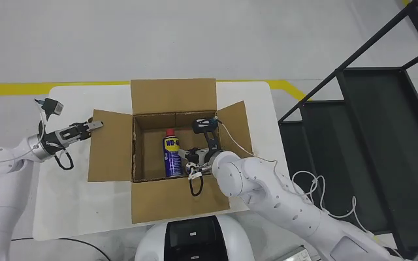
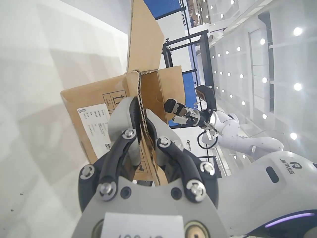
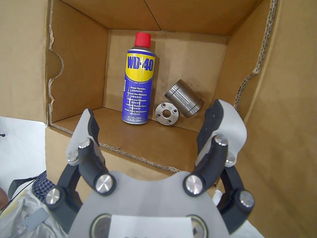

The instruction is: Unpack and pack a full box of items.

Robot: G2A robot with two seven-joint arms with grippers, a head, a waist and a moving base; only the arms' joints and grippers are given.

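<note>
On the white table I have the cardboard box standing with all four flaps folded outward. Down on its floor a blue and yellow spray can with a red cap lies flat. Its cap points toward the far wall, and it sits in the left half of the box as I look down from above. Just beside the can's base, toward the right wall, sit a round metal flange with holes and a short steel cylinder. The two lie close against each other, though I cannot tell whether they touch. My left gripper is out at the left side of the box. It is clamped on the outer edge of the left flap, with the corrugated edge pinched between its pads. My right gripper hangs over the right half of the open box. Its jaws are spread wide with nothing between them, and it is clear of the can and the metal parts below.
</note>
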